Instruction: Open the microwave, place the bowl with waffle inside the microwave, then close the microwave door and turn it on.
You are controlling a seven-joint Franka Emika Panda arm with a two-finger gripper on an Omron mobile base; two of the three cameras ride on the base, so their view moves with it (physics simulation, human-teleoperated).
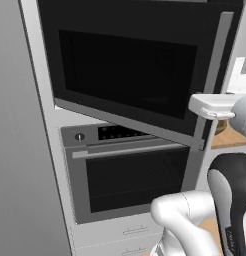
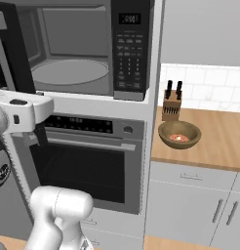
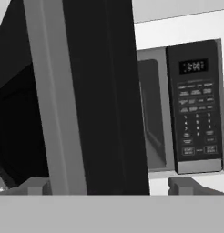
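The microwave [image 2: 88, 49] stands open, showing its grey cavity, the round glass turntable [image 2: 69, 72] and the keypad panel [image 3: 195, 102] on the right. The microwave door [image 1: 130, 75] is swung far out, its long silver handle [image 3: 52, 95] close in front of the hand. My gripper [image 3: 109, 187] is open at the door's free edge, one fingertip [image 3: 37, 186] on each side of the handle and door edge, not gripping them. The brown wooden bowl [image 2: 179, 134] with the waffle sits on the wooden counter [image 2: 214, 141] to the microwave's right.
A stainless oven [image 2: 88, 166] with a horizontal handle sits under the microwave. A knife block [image 2: 171, 105] stands just behind the bowl. White drawers and cabinet doors [image 2: 195, 205] lie below the counter. A tall grey panel [image 1: 20, 150] borders the oven column on the left.
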